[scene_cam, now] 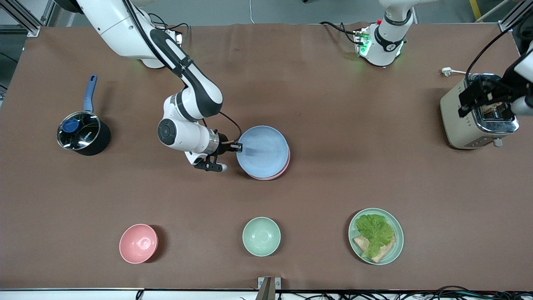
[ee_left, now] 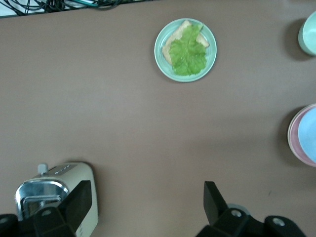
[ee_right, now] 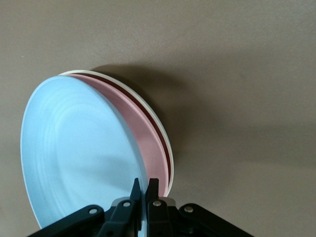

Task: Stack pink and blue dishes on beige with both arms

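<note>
Fingers of the right gripper are pinched narrow on the rim of the blue plate, at mid-table, where it sits tilted on the pink plate, and the right wrist view shows the beige plate as a thin cream edge under the pink one. Off at its own end of the table the left gripper moves over the toaster with its jaws spread wide and holding nothing, while the lettuce plate, green bowl, pink bowl and saucepan stand well apart from the stack.
</note>
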{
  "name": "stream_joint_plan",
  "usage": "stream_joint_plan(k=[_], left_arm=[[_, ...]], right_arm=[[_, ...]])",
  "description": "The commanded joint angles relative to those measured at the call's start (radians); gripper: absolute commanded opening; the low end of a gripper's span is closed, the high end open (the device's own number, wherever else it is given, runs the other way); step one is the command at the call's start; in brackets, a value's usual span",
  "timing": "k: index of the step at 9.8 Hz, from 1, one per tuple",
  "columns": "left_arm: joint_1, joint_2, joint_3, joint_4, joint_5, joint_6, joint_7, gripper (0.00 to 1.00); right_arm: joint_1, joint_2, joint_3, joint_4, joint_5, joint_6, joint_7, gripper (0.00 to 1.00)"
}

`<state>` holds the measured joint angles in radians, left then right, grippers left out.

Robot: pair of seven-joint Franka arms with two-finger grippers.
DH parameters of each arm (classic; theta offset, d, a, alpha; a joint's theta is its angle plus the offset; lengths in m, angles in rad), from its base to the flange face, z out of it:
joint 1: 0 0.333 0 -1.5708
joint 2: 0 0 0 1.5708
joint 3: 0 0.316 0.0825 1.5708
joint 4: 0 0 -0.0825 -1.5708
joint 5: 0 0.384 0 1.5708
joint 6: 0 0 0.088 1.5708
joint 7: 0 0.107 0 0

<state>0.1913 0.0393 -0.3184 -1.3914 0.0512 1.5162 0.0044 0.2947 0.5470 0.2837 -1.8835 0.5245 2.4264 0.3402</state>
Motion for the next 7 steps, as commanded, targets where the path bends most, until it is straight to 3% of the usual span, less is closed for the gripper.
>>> stream_joint_plan(k=[1,2,4,5,6,7], left_arm=[[-0.051,-0.076,0.048,-0.122,-0.017,-0.010,0.022,1.00],[-0.111,-0.097,0.109,-0.147,-0.036,-0.013,0.010,1.00],[-0.124,-0.125,0.136,-0.178,-0.063,-0.013,0.008,1.00],[-0.124,-0.130,0.134,-0.178,-0.063,-0.013,0.008,1.00],[-0.122,-0.133,0.134,-0.178,-0.063,-0.014,0.008,1.00],[-0.122,-0.133,0.134,-0.176,-0.063,-0.016,0.009,1.00]], right_arm=[[0.000,-0.001,0.005,-0.009,0.000,0.016,0.016,0.06],[0.000,0.001,0.005,-0.009,0.000,0.016,0.016,0.11],[0.001,0.011,0.005,-0.009,0.000,0.013,0.019,0.19],[-0.006,0.011,0.005,-0.006,-0.001,0.002,0.037,0.40],[-0.011,0.002,0.005,-0.006,-0.001,0.000,0.051,0.77],[-0.012,-0.024,0.003,-0.006,-0.006,-0.007,0.060,1.00]])
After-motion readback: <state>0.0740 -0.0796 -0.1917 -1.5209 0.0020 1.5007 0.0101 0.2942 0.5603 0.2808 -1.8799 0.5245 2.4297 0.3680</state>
